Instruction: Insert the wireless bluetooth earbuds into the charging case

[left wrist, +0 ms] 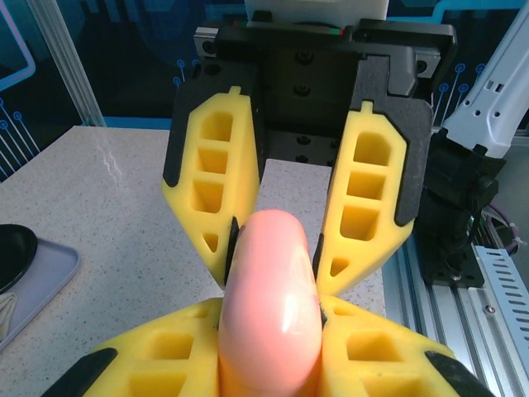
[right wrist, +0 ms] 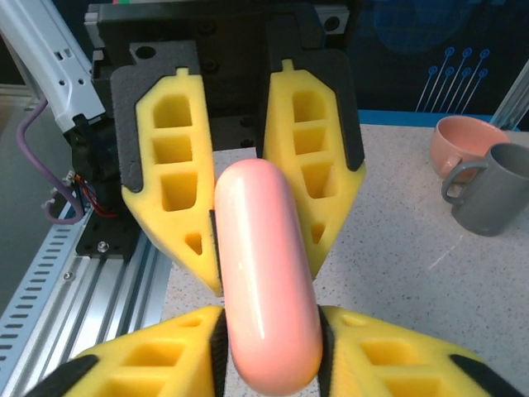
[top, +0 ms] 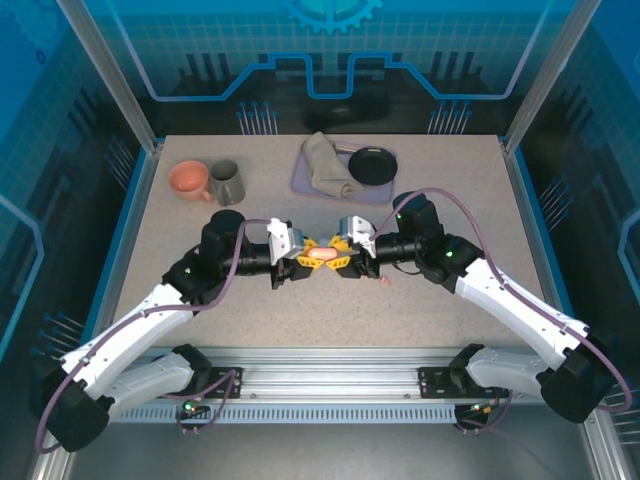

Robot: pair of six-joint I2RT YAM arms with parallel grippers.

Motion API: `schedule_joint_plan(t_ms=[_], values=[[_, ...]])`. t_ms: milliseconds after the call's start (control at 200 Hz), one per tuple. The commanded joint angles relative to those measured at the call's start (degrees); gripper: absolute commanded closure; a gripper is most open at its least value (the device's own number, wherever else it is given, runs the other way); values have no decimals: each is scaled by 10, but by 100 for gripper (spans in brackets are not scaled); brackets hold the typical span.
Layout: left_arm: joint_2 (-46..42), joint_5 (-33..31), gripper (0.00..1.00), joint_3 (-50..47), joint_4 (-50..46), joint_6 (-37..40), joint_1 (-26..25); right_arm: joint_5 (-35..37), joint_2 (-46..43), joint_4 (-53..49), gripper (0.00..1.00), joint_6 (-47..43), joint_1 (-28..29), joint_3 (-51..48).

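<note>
A salmon-pink, pill-shaped charging case [top: 322,256] hangs closed above the middle of the table, held by my left gripper. My left gripper [top: 305,262] comes in from the left and is shut on one end of the case [left wrist: 269,289]; its yellow fingers [left wrist: 178,347] press both sides. From the right, my right gripper [top: 342,260] is closing on the other end of the case [right wrist: 264,273]. One tiny salmon-pink earbud [top: 385,281] lies on the table just below the right gripper. The case's inside is hidden.
At the back left stand a salmon mug [top: 188,179] and a grey mug [top: 226,183]. A lavender tray [top: 303,180] at the back centre holds a folded cloth [top: 325,165] and a black dish [top: 372,164]. The aluminium rail [top: 330,385] runs along the near edge.
</note>
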Motion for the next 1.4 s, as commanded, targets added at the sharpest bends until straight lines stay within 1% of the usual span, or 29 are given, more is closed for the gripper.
schedule_joint_plan(t_ms=[0,190,300,375,420,470,565,650,750,835,915,1095,1281,1396], values=[[4,22,100,21,-10,14,-5,-13,4,-10,68,1,6,21],[12,24,99,29,-33,23,-7,-20,4,-14,69,1,6,22],[14,22,99,32,-44,30,-8,-22,3,-17,76,2,6,24],[17,21,97,32,-50,33,-8,-24,4,-20,83,2,5,24],[18,20,90,33,-54,35,-8,-24,5,-21,85,2,5,24],[18,19,79,34,-57,37,-8,-24,5,-22,87,1,4,23],[15,17,66,32,-62,42,-8,-27,3,-22,88,2,0,18],[12,17,58,29,-66,48,-9,-31,1,-21,88,3,-4,15],[12,18,54,29,-74,51,-8,-35,-3,-22,87,3,-7,13],[10,19,54,29,-76,51,-8,-40,-1,-27,87,2,-9,15],[8,22,56,26,-70,48,-8,-41,3,-38,87,-1,-10,17],[7,24,66,23,-57,41,-8,-46,14,-44,87,-2,-8,19],[8,23,80,23,-55,36,-8,-48,24,-49,86,2,-9,24],[4,17,82,22,-59,38,-8,-51,13,-34,85,18,-18,19]])
